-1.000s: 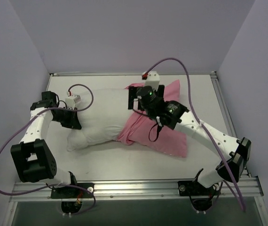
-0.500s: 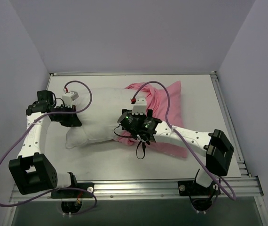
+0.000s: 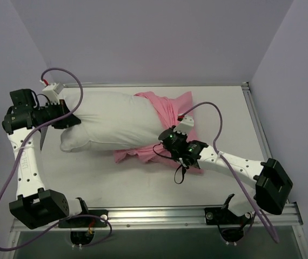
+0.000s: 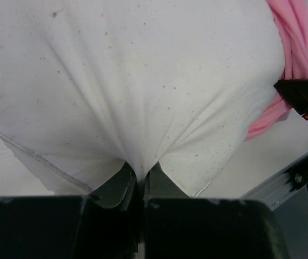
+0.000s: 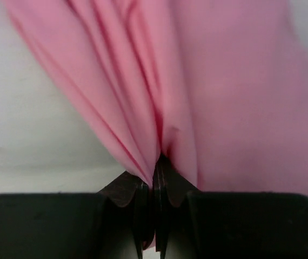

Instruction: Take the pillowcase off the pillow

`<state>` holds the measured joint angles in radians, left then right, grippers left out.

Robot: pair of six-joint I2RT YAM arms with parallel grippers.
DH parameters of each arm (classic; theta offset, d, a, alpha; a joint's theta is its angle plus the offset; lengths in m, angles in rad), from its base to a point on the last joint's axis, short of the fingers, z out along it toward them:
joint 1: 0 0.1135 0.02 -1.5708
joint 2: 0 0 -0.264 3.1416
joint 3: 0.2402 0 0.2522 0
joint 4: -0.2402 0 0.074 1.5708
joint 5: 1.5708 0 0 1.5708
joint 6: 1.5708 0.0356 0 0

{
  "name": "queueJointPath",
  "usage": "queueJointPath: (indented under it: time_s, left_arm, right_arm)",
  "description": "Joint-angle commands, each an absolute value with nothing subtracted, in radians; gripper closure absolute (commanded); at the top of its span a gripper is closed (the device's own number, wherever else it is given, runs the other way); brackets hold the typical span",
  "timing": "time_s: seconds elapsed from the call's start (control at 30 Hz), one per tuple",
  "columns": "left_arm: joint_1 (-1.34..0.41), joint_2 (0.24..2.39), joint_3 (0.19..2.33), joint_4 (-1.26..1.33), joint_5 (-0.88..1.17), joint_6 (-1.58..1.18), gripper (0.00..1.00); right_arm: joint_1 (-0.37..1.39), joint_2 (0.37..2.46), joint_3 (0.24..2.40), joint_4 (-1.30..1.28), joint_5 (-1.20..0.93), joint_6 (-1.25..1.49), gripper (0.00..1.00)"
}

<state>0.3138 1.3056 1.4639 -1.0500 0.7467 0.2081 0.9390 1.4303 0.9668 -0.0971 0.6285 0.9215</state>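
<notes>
Top view, grips: My left fingers are clamped on the left end of the big plump white fabric pillow. My right fingers pinch the near edge of the thin, sheeny pink pillowcase.
Top view, place: Both lie across the middle of the white bench.
Top view, progress: Most of the pillow is bare. The case is bunched round its right end only, so I judge the job well over halfway, with that last end left to draw out.
Top view, hidden: How much pillow is inside the bunched cloth, I cannot tell.
Left wrist view, grip: My fingers are pressed together on a puckered fold of the white pillow.
Left wrist view, cut off: Pink cloth shows only at the right edge.
Right wrist view, grip: My fingers nip a gathered pleat of pink cloth.
Right wrist view, hard to see: The cloth is blurred, no rose pattern can be made out, and the white pillow shows at the left.
</notes>
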Motion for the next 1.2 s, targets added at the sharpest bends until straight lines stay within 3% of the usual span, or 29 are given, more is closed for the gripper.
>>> queueJointPath:
  time_s: [0.0,0.23,0.47,0.6,0.67,0.73,0.87,0.9,1.03,1.07,1.1,1.17]
  left_arm:
    - [0.406,1.264,1.644,-0.907,0.758,0.132,0.98]
    - [0.639,1.347,1.928,-0.809,0.912,-0.095,0.98]
    - [0.839,1.451,2.112,-0.750,1.037,-0.178,0.98]
    - [0.847,1.456,2.131,-0.836,1.017,-0.092,0.98]
    - [0.809,1.437,2.097,-0.879,1.023,-0.006,0.98]
    - [0.728,1.416,2.016,-1.013,0.950,0.192,0.98]
    - [0.369,1.324,1.777,-1.063,0.781,0.319,0.98]
    - [0.315,1.319,1.743,-1.071,0.760,0.337,0.94]
    - [0.048,1.313,1.648,-1.097,0.631,0.429,0.47]
    - [-0.007,1.304,1.608,-1.103,0.593,0.483,0.19]
    - [-0.141,1.296,1.583,-1.095,0.566,0.504,0.05]
    - [-0.274,1.269,1.522,-1.048,0.485,0.525,0.06]
  right_arm:
    - [0.780,1.355,0.844,-0.276,0.726,0.914,1.00]
    - [0.365,1.158,0.698,-0.180,0.619,0.700,1.00]
    - [-0.094,1.290,0.725,-0.028,0.427,0.546,1.00]
    - [-0.221,1.348,0.775,-0.005,0.384,0.526,1.00]
    - [-0.206,1.338,0.782,0.054,0.316,0.499,1.00]
    - [-0.080,1.312,0.798,0.055,0.298,0.503,1.00]
    - [0.106,1.316,0.808,0.025,0.253,0.584,1.00]
    - [0.123,1.313,0.805,0.022,0.239,0.628,1.00]
    - [0.170,1.252,0.776,0.034,0.187,0.686,1.00]
    - [0.170,1.244,0.776,0.029,0.180,0.686,1.00]
    - [0.170,1.238,0.782,0.026,0.179,0.681,1.00]
    - [0.170,1.236,0.791,0.017,0.172,0.657,1.00]
